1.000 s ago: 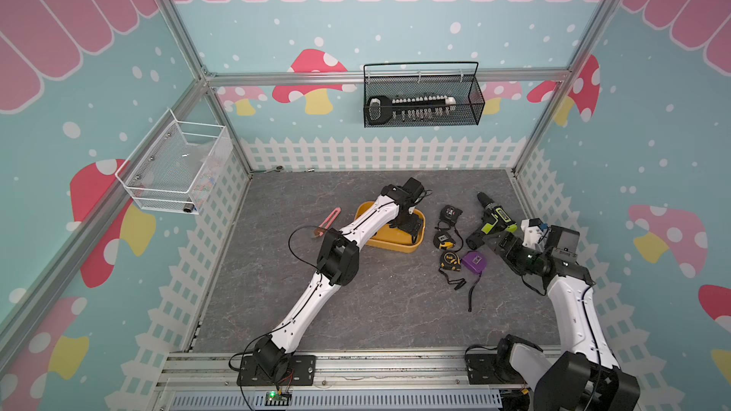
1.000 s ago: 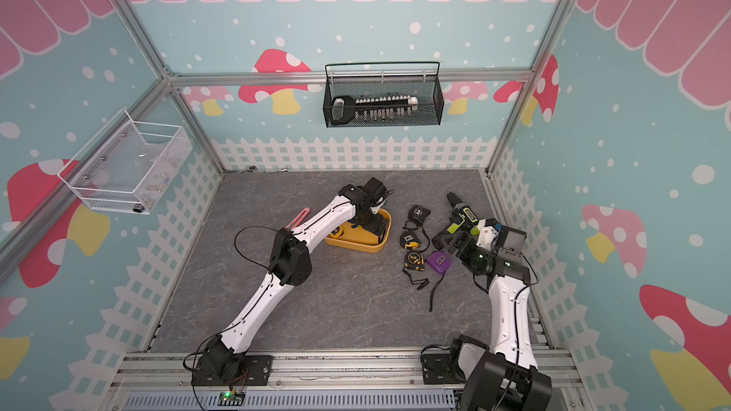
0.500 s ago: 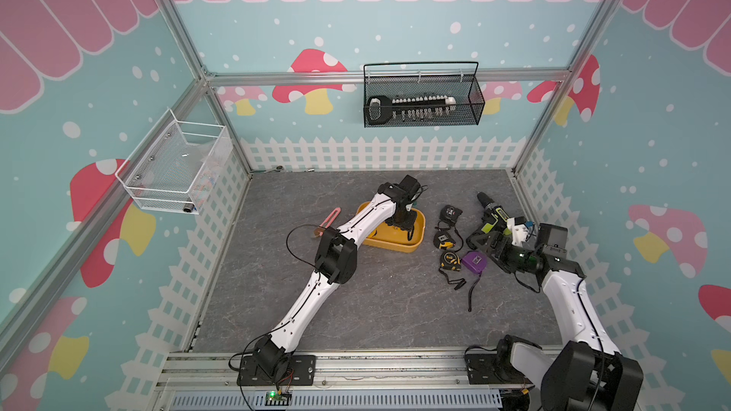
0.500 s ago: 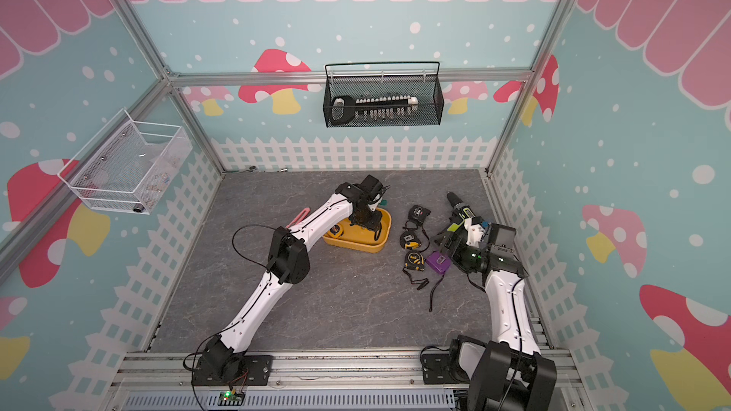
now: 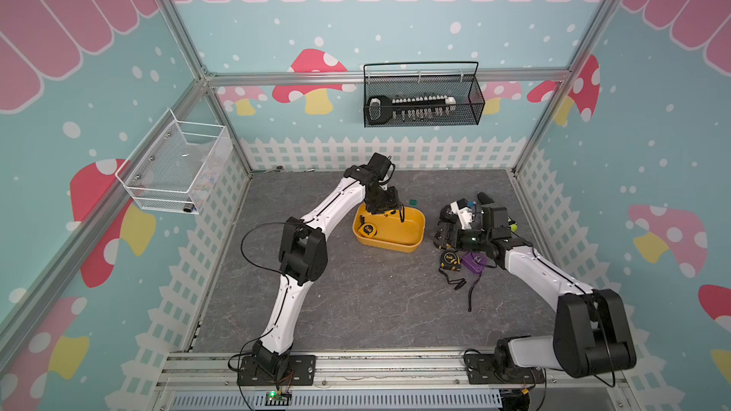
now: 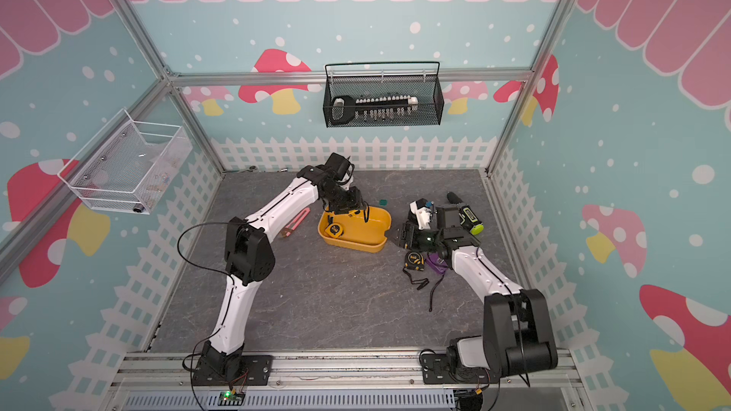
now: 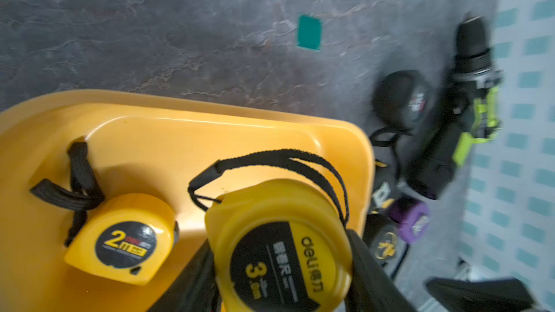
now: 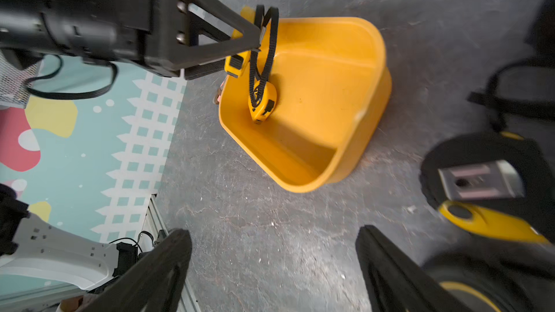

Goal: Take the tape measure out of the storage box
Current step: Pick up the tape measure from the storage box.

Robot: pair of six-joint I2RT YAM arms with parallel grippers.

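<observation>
My left hand (image 7: 277, 241) is clamped on the larger yellow tape measure (image 7: 282, 262), seemingly hanging just over the storage box (image 7: 192, 115) below it, so next I must carry it sideways past the rim.

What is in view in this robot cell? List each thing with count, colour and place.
Shallow mustard-yellow plastic storage box: 1, yellow, mid-floor.
Yellow tape measure marked 2 m: 1, yellow, lying in box.
Yellow tape measure marked 3 m: 1, yellow, gripped over box.
Black-and-yellow tape measures: 2, floor right of box.
Round black tape measure: 1, black, same cluster.
Small purple boxy gadget: 1, purple, same cluster.
Cordless drill: 1, black-green, far right floor.
Pink hand tool: 1, pink, floor left of box.
Green square patch: 1, green, floor behind box.
Black mesh basket: 1, black, back wall.
Bit rack: 1, black-white, inside that basket.
White wire basket: 1, white, left wall.
Left gripper: shut on the 3 m tape measure.
Right gripper: open, over floor right of box.
</observation>
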